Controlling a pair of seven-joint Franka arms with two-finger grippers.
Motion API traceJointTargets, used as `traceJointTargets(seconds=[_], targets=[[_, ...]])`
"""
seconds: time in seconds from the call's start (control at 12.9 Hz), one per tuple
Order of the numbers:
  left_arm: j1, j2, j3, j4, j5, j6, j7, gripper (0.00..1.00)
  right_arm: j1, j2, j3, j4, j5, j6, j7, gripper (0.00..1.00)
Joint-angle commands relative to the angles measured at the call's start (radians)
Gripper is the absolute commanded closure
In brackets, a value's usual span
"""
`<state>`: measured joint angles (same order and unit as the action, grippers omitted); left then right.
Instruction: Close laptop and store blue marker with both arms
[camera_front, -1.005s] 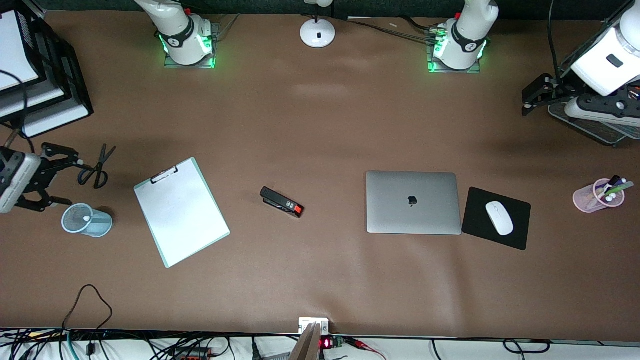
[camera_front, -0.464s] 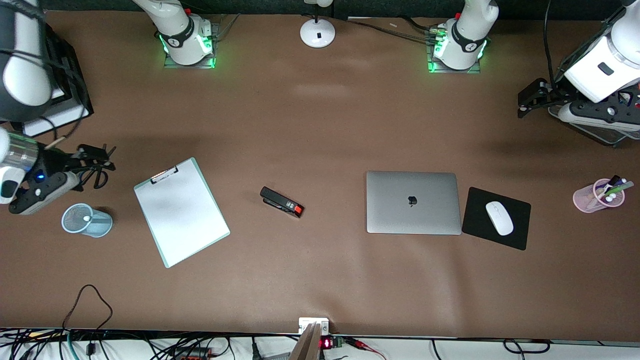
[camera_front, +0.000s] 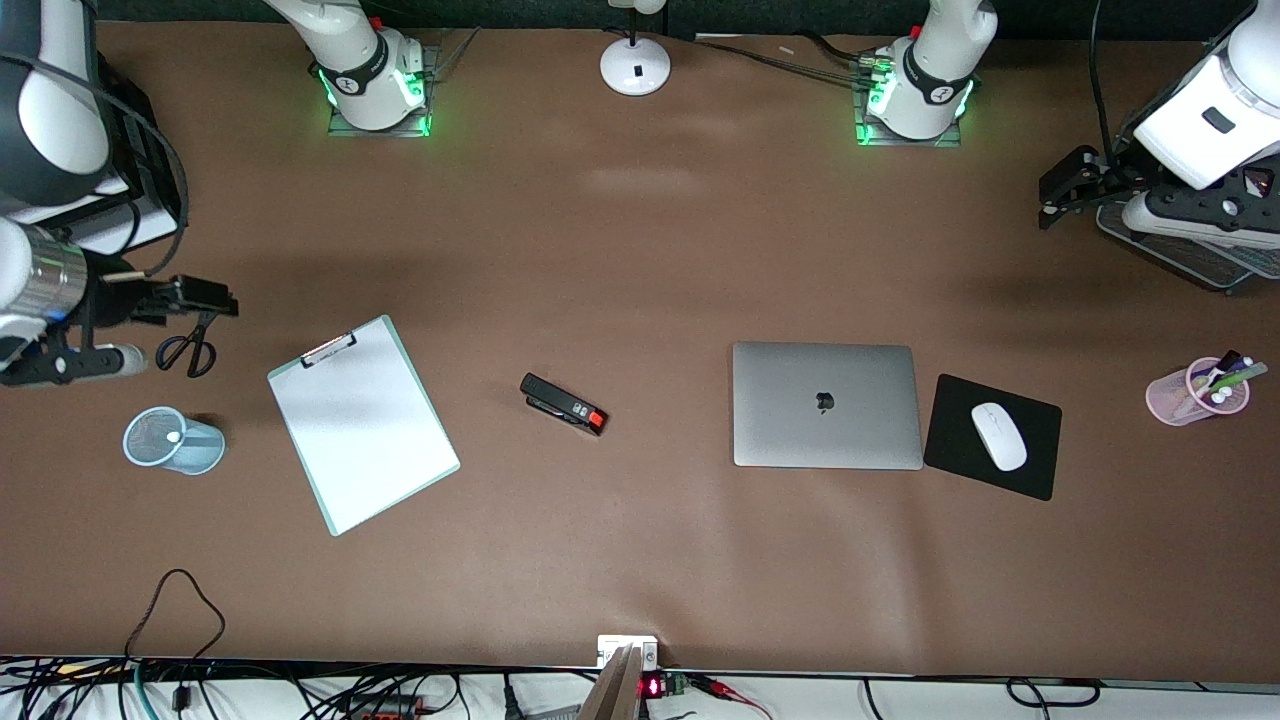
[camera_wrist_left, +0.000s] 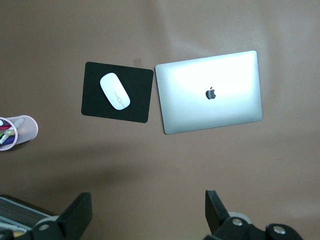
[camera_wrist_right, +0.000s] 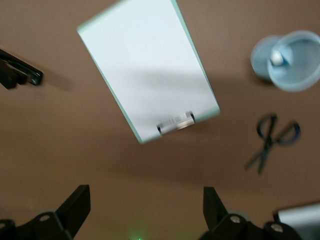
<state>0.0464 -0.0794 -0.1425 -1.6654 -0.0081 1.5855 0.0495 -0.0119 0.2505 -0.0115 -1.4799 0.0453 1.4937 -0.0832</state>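
Note:
The laptop lies shut and flat on the table with its apple logo up; it also shows in the left wrist view. A light-blue mesh cup stands toward the right arm's end, with the blue marker's white end showing inside it, also seen in the right wrist view. My right gripper is open and empty in the air over the scissors; its own view shows the gripper wide apart. My left gripper is open and empty, high over the left arm's end of the table.
A clipboard and a black stapler lie between the cup and the laptop. A white mouse sits on a black pad beside the laptop. A pink cup of pens, a wire tray and black paper trays stand at the ends.
My right gripper has risen from beside the blue cup and swung to over the scissors. My left arm has shifted slightly. The laptop and the cup have not moved.

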Motion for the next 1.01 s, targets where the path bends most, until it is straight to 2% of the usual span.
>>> traceJointTargets(seconds=[0.0, 0.15, 0.23, 0.46, 0.54, 0.77, 0.93], targets=[[0.009, -0.023, -0.003, -0.019, -0.021, 0.001, 0.012, 0.00, -0.005, -0.052, -0.016, 0.015, -0.079, -0.043, 0.039, 0.00], [0.009, -0.023, -0.002, -0.014, -0.021, 0.002, 0.012, 0.00, 0.004, -0.053, -0.085, 0.047, -0.071, -0.029, 0.043, 0.00], [0.009, -0.023, -0.002, -0.014, -0.021, 0.002, 0.012, 0.00, 0.015, -0.054, -0.093, 0.055, -0.071, -0.032, 0.052, 0.00], [0.009, -0.023, 0.000, -0.014, -0.019, 0.002, 0.012, 0.00, 0.046, -0.056, -0.094, 0.076, -0.084, -0.033, 0.063, 0.00], [0.009, -0.023, 0.000, -0.016, -0.019, 0.002, 0.012, 0.00, 0.044, -0.089, -0.087, 0.067, -0.085, -0.027, 0.063, 0.00], [0.009, -0.023, 0.004, -0.013, -0.019, 0.002, 0.012, 0.00, 0.038, -0.154, -0.090, -0.037, -0.070, 0.037, 0.065, 0.00], [0.009, -0.023, 0.006, -0.013, -0.019, -0.002, 0.012, 0.00, 0.038, -0.181, -0.090, -0.063, -0.065, 0.040, 0.065, 0.00]])
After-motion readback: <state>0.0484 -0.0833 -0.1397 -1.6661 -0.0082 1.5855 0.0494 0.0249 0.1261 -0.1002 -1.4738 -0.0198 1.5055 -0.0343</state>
